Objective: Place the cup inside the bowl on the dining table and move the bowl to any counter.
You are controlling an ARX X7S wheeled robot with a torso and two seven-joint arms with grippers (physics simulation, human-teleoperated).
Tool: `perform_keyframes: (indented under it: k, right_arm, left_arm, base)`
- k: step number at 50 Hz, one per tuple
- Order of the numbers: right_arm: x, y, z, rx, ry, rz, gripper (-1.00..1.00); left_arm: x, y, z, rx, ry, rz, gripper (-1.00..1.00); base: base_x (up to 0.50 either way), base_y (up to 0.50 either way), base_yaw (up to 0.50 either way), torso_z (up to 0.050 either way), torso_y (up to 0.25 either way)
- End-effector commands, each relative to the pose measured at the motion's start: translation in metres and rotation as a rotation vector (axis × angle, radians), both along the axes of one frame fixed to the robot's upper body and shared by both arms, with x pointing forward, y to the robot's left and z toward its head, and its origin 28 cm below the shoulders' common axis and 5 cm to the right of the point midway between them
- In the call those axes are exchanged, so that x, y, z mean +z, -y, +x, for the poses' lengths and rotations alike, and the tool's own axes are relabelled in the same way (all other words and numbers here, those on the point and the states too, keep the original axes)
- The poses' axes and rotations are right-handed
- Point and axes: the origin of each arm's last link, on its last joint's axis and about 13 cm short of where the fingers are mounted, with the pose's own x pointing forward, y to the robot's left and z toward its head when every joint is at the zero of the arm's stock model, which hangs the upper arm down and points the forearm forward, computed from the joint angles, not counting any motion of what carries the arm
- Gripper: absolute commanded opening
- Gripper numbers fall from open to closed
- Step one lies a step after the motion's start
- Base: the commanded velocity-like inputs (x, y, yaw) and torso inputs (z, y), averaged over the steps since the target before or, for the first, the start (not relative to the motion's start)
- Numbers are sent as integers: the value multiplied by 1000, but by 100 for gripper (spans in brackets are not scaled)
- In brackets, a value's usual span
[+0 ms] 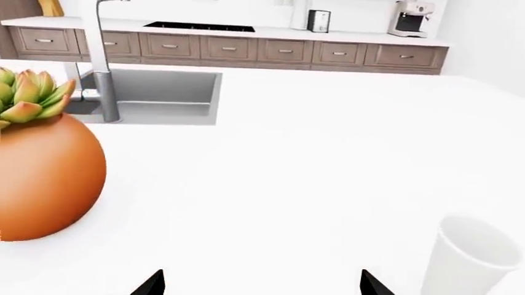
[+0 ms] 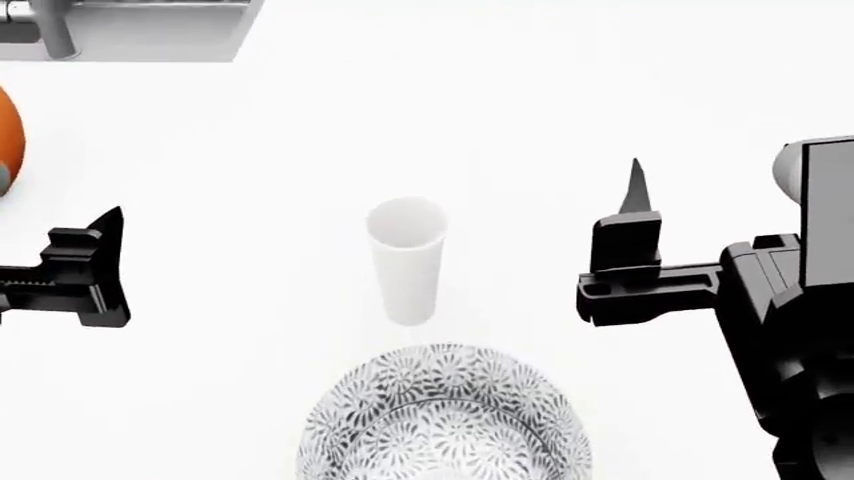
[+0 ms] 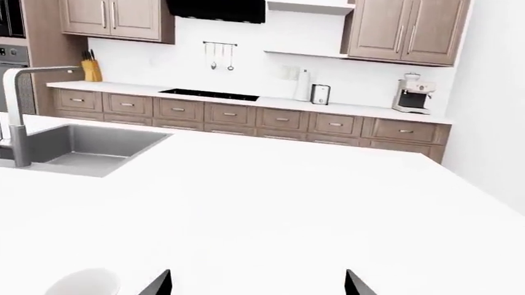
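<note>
Cup stands upright on the dining table, just beyond the bowl. Left gripper and right gripper flank it, both released, holding nothing.

The table top is smooth, bright white and matt. The cup looks like plain matt white plastic. The bowl has a smooth patterned finish. Upper left, the sink and faucet look like brushed grey metal. The pot is smooth orange with a soft sheen. The cabinet drawers are matt wood.
</note>
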Motion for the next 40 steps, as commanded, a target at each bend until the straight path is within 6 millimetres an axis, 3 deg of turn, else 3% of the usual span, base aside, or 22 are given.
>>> perform_keyframes:
  k: [1,9,27,40]
  right_arm:
    - [-2,-2,3,13,-11,-3,100]
    - [-1,-5,10,67,-42,55,100]
    - [1,-34,59,406,-289,-7,100]
    - [-7,-44,89,457,-368,-53,100]
  left_arm:
    - [-3,-1,0,6,-5,6,100]
    - [-3,-1,0,3,-4,8,100]
    - [-5,0,-2,2,0,19,100]
    - [-5,-1,-1,14,13,41,100]
  base:
    - [277,0,0,0,0]
    - [78,0,0,0,0]
    - [0,0,0,0,1]
    - [0,0,0,0,0]
